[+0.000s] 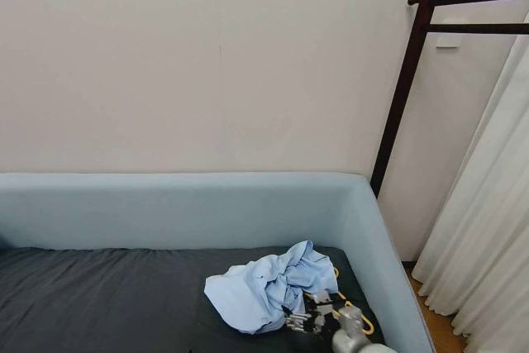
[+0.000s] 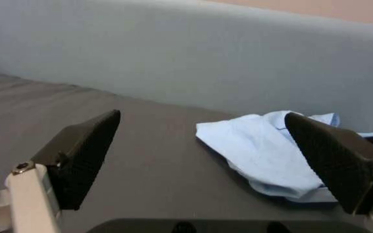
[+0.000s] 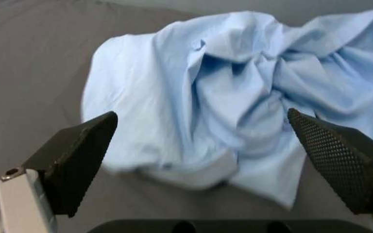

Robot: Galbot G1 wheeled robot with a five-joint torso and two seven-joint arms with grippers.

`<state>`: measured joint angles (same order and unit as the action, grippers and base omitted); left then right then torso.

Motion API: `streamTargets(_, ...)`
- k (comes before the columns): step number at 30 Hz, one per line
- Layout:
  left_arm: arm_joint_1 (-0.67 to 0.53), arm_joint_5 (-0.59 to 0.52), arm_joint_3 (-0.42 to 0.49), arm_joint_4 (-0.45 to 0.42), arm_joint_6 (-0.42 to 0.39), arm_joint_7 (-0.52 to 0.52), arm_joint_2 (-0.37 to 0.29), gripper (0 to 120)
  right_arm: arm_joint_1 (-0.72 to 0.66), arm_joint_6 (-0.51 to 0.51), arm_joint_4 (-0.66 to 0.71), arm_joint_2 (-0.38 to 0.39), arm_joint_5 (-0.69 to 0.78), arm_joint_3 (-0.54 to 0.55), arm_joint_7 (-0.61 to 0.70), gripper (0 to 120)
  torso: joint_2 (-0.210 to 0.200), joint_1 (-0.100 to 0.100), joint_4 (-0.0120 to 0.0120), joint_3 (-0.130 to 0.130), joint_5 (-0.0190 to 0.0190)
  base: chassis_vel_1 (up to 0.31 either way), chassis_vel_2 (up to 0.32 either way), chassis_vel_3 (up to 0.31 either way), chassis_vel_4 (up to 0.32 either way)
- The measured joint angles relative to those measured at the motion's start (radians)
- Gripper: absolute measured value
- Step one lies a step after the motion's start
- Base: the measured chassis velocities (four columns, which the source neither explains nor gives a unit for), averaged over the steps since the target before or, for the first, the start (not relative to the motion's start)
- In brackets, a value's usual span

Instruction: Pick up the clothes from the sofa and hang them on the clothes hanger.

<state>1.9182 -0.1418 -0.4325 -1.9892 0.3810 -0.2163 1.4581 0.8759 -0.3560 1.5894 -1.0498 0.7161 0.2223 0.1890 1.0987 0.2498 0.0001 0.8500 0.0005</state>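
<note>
While the right end effector (image 3: 201,116) hovers wide open just over the crumpled light-blue shirt (image 1: 269,287), that shirt lies on the dark seat (image 1: 99,295) at the right end of the sofa (image 1: 165,208). And the left end effector (image 2: 203,115) hangs open too, low over the seat nearby. Dark wooden clothes rack (image 1: 405,80) stands beyond the sofa's right arm.

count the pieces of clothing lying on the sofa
1: a crumpled light blue shirt lies on the dark seat cushion near the right end of the sofa, with the open right gripper at its near edge. Its folds could hide a second piece.
</note>
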Motion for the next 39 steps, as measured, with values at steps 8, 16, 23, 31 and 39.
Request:
streamTargets(8,0.005,-0.005,-0.023,-0.003,0.007,-0.012,0.028,100,-0.129,0.061,-0.24,-0.116,-0.027,0.092,-0.038,100,0.0,0.0,-0.0003,0.0,-0.0001,0.0,0.0,0.0,0.0)
streamTargets(16,0.013,0.002,-0.02,0.011,0.046,-0.009,0.046,100,-0.121,0.051,-0.292,-0.169,-0.028,0.12,-0.05,96,0.0,0.0,-0.0005,0.0,-0.0001,0.0,0.0,0.0,0.0)
streamTargets(23,0.016,0.045,-0.022,0.013,0.061,-0.009,0.06,100,-0.122,0.046,-0.335,-0.211,-0.033,0.119,-0.05,90,0.0,0.0,-0.0003,0.0,0.0001,0.0,0.0,0.0,0.0)
streamTargets(31,0.027,0.046,-0.026,0.019,0.08,-0.013,0.066,100,-0.122,0.052,-0.354,-0.216,-0.029,0.13,-0.053,59,0.0,0.0,-0.0003,0.0,-0.0001,0.0,0.0,0.0,0.0)
streamTargets(39,0.015,0.027,-0.025,0.019,0.076,-0.014,0.059,100,-0.128,0.055,-0.353,-0.221,-0.038,0.139,-0.043,30,0.0,0.0,-0.0004,0.0,0.0,0.0,0.0,0.0,0.0)
